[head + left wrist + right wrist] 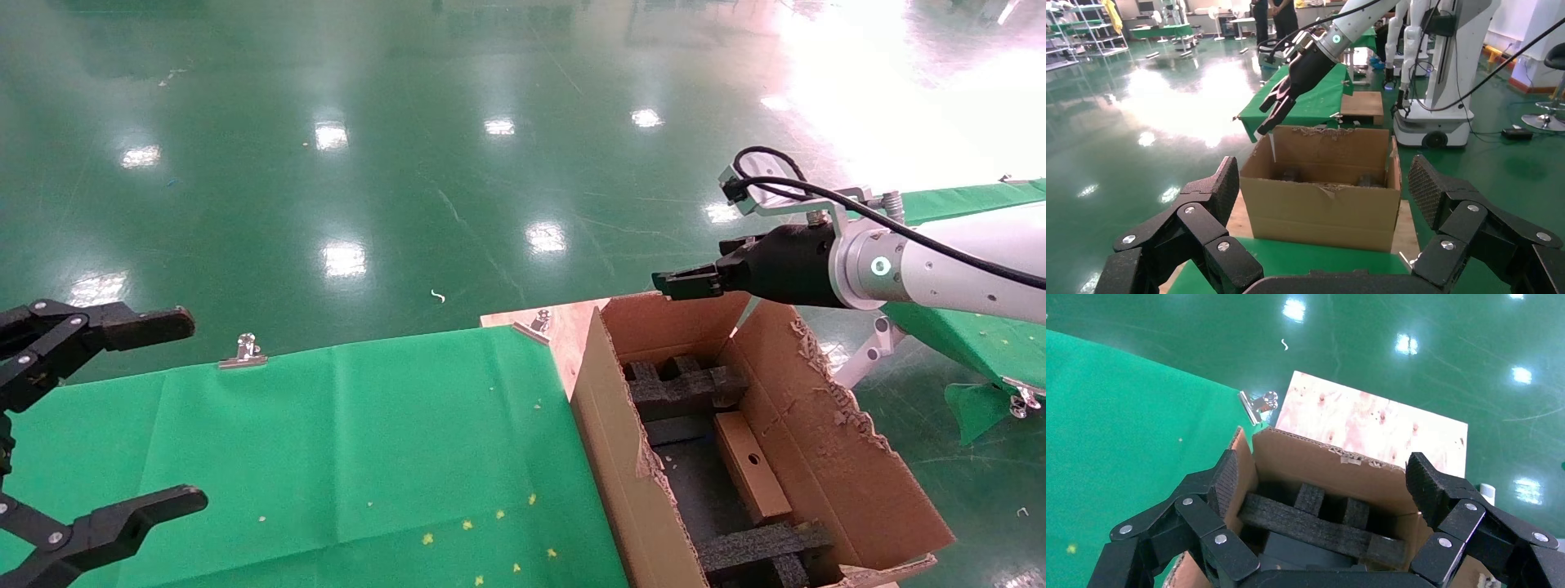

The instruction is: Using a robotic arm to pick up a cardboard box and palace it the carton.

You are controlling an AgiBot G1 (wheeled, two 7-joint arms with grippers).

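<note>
While head view alone shows cardboard box [750,466] inside carton [825,445], both jaws apart.

We see a bright green cloth [351,441] spread flat over the table, pinned at its far edge by two silver metal binder clips [243,353] (the second [537,323] sits beside a pale plywood board [564,331]), all above a glossy green floor [409,163].
</note>
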